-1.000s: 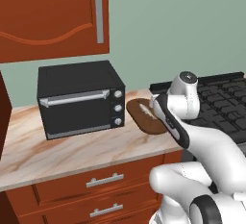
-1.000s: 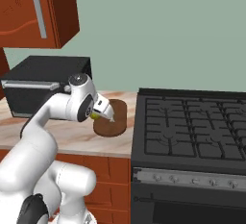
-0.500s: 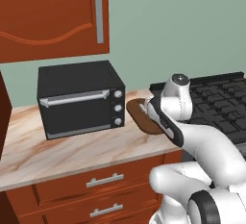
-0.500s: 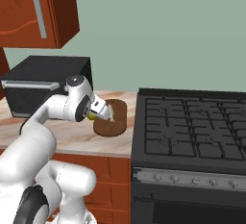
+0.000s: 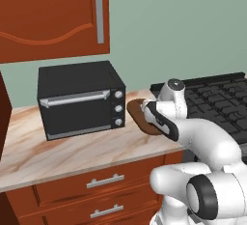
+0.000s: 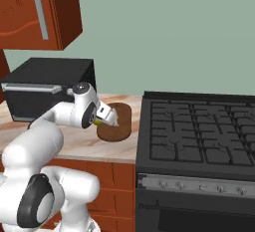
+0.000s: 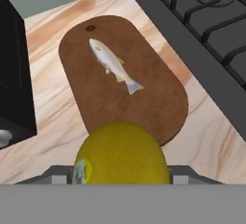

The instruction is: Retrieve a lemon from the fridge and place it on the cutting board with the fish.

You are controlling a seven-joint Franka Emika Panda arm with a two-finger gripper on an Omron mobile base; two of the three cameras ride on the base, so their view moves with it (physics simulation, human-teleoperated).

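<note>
Showing the scene, item by item:
Gripper: the gripper (image 6: 106,122) is hanging over the near end of the board, clenched on the lemon.
Lemon: the lemon (image 7: 121,155) is sitting between the fingers, above the board's near edge and not yet resting on it; a small pale sticker is showing on its left side in the hand view.
Cutting board: the cutting board (image 7: 158,104) is lying flat on the countertop (image 5: 72,151) between the toaster oven (image 5: 79,97) and the stove (image 6: 199,131), its long axis running from the near right to the far left in the hand view, its hole at the far end.
Fish: the fish (image 7: 113,65) is lying along the board's long axis on the far half, tail pointing toward the lemon, head toward the hole.
</note>
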